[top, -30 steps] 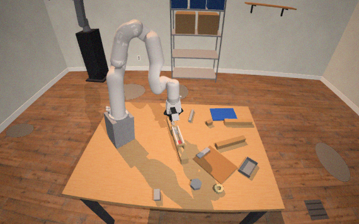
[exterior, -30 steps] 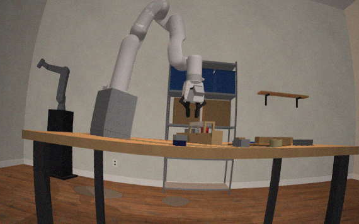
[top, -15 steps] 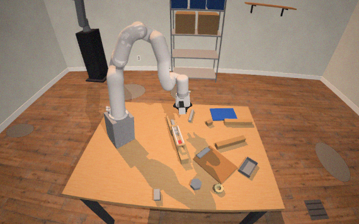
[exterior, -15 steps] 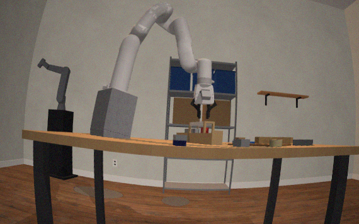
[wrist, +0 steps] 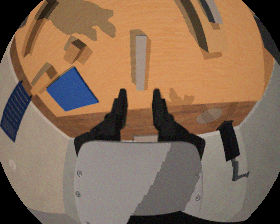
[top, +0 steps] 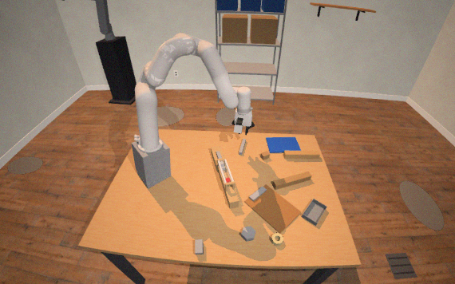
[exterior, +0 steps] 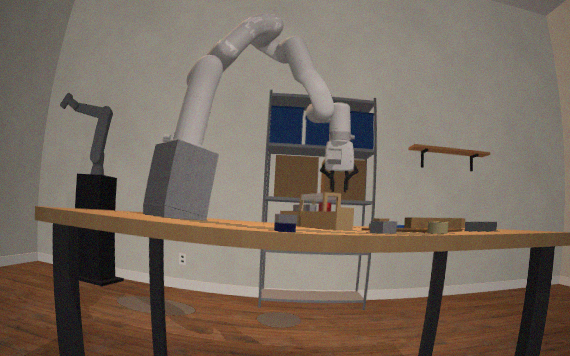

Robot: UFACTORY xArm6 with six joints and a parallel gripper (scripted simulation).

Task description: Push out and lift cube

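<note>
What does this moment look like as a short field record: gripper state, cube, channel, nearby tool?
gripper: gripper partly open, holding nothing, raised above the table's far edge
cube: red cube inside the channel, not pushed out
channel: long narrow channel lying on the table
nearest tool: grey bar lying loose on the table, just ahead of the gripper, untouched
wrist view: grey bar visible beyond the fingers
</note>
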